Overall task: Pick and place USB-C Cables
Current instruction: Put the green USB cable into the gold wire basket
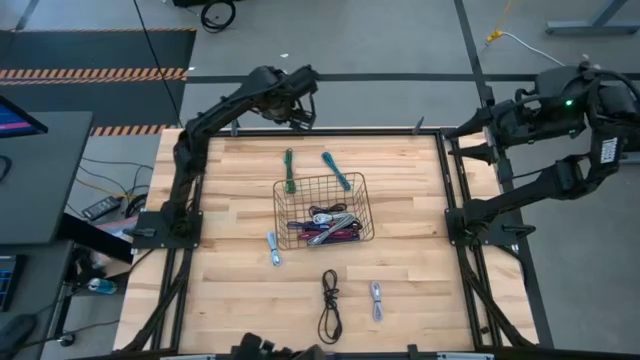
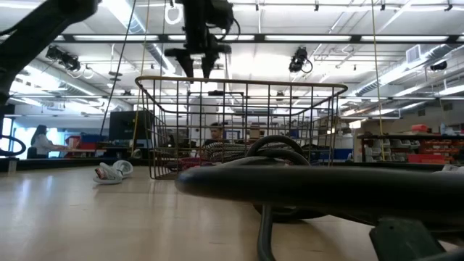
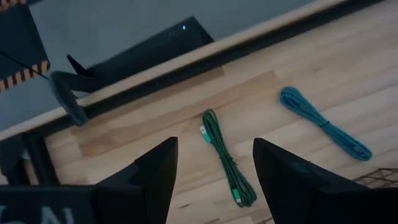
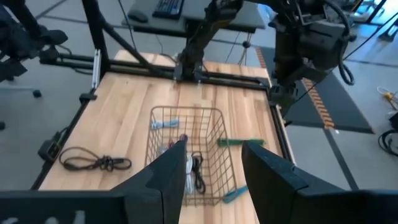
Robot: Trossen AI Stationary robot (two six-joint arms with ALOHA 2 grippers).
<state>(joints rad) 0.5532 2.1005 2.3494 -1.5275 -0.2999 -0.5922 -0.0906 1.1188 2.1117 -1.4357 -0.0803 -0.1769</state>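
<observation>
Several USB-C cables lie on the wooden table: a green one (image 1: 290, 170) and a teal one (image 1: 336, 170) past the far side of the wire basket (image 1: 358, 205), a pale one (image 1: 274, 248) to its left, and a black one (image 1: 330, 305) and a pale grey one (image 1: 376, 298) near the front. More cables (image 1: 328, 228) lie in the basket. My left gripper (image 1: 298, 118) hangs open above the table's far edge, tilted down toward the green cable (image 3: 227, 158). My right gripper (image 4: 214, 168) is open, raised off the table's right side.
The basket (image 2: 239, 123) stands at the table's middle. The black cable (image 2: 290, 181) lies close in front of the low camera. Dark frame rails (image 1: 455, 200) run along the table's sides. People sit at desks in the room beyond the table.
</observation>
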